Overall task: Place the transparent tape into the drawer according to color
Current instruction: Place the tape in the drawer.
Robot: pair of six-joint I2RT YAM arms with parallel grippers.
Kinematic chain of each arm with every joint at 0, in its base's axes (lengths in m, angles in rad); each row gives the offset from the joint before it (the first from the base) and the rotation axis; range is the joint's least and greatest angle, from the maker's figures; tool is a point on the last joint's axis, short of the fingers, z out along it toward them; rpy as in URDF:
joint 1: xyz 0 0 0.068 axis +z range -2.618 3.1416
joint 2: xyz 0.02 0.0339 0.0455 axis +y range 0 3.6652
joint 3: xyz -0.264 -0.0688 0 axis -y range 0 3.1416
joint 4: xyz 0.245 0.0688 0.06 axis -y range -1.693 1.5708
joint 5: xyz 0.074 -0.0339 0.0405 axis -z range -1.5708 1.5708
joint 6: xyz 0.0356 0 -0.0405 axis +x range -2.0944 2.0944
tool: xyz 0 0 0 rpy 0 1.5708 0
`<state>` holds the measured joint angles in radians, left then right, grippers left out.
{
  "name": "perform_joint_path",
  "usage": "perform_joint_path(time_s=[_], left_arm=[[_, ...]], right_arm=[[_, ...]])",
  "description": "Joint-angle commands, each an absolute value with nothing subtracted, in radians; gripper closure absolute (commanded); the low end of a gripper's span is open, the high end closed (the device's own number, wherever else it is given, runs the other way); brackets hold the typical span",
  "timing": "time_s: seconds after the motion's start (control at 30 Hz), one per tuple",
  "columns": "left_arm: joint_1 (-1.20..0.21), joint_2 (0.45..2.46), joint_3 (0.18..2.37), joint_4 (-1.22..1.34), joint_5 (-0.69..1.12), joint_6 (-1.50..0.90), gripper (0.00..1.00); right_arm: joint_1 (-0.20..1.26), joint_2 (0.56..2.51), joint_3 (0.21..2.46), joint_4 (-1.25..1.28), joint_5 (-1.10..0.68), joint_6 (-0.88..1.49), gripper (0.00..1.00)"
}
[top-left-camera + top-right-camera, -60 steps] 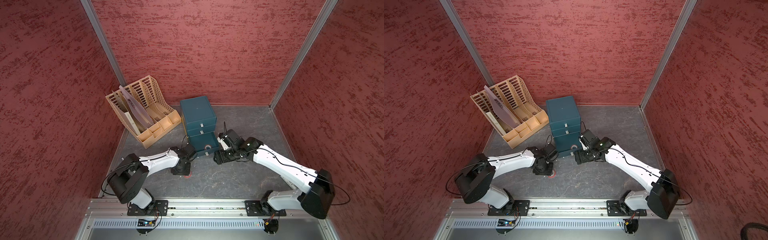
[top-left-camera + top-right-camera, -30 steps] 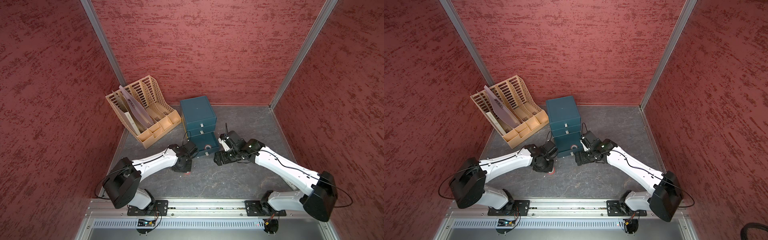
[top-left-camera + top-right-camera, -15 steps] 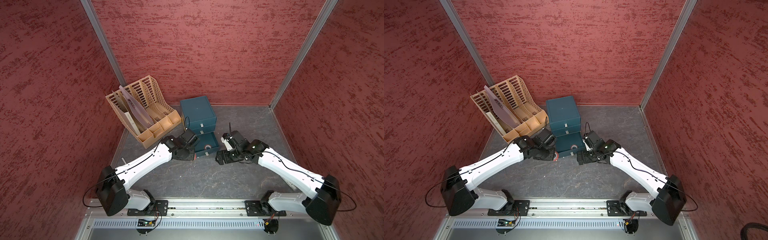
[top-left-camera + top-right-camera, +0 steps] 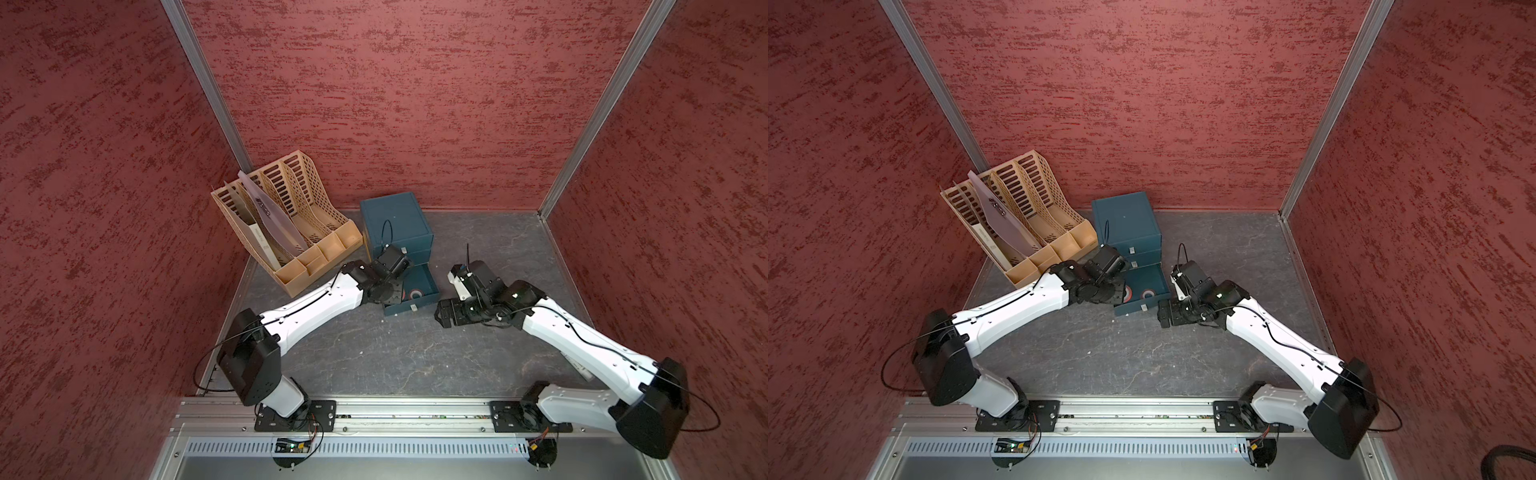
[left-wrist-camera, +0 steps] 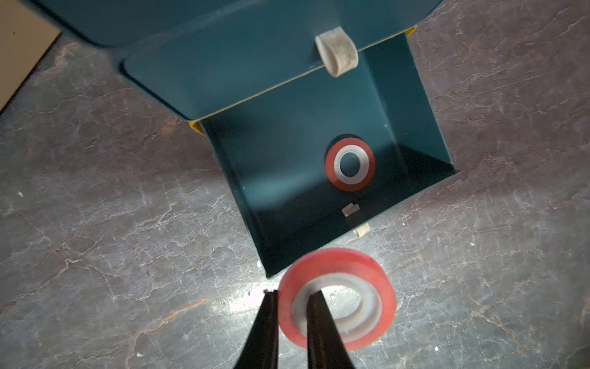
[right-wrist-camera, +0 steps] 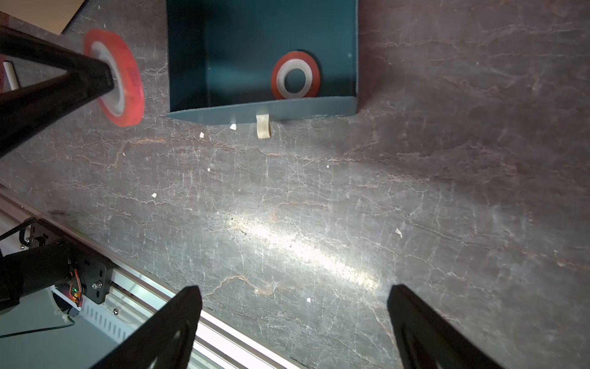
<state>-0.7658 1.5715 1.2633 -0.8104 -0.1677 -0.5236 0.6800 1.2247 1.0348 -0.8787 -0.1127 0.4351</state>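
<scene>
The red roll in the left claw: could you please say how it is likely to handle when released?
The red roll is probably stiff: pinched across its wall by the left claw, it looks undistorted. It seems light, hanging from one side. Being round, it may roll if it lands on edge; the other roll lies flat in the drawer.

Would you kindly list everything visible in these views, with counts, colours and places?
Translucent tape rolls with white cores: two, red; one roll lies flat in the open bottom drawer, one roll is held up beside it.
Plastic three-drawer cabinet: one, teal; back of the table.
Slotted file rack: one, beige; left of the cabinet, holding a grey folder.
Stone-patterned table: one, grey.
Left gripper: black, shut on a roll's wall.
Right gripper: black, open, empty, right of the drawer.
</scene>
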Motion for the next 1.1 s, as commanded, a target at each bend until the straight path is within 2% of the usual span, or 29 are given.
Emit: perform_joint_path(time_s=[0.0,0.27,0.37,0.53,0.6,0.8,0.83,0.9,1.07], left_arm=[[-0.762,1.589,1.276,-0.746,-0.214,-0.512,1.0],[-0.761,1.634,1.264,-0.696,-0.271,-0.506,0.99],[-0.761,1.65,1.255,-0.682,-0.276,-0.506,0.84],[-0.762,1.65,1.241,-0.671,-0.278,-0.509,0.49],[-0.764,1.641,1.239,-0.67,-0.279,-0.508,0.39],[-0.778,1.57,1.222,-0.67,-0.279,-0.507,0.22],[-0.778,1.554,1.22,-0.673,-0.274,-0.507,0.17],[-0.779,1.511,1.212,-0.678,-0.26,-0.509,0.0],[-0.779,1.366,1.189,-0.69,-0.219,-0.5,0.0]], right_arm=[[0.667,1.205,1.029,-0.865,-0.114,0.441,0.03],[0.664,1.21,1.026,-0.856,-0.119,0.443,0.02],[0.664,1.209,1.026,-0.855,-0.12,0.448,0.02],[0.664,1.207,1.026,-0.857,-0.118,0.449,0.02],[0.664,1.21,1.023,-0.852,-0.124,0.451,0.02],[0.666,1.235,1.019,-0.827,-0.144,0.446,0.02],[0.666,1.24,1.017,-0.82,-0.146,0.446,0.01],[0.667,1.251,1.014,-0.808,-0.152,0.445,0.02],[0.673,1.268,0.989,-0.756,-0.161,0.453,0.01]])
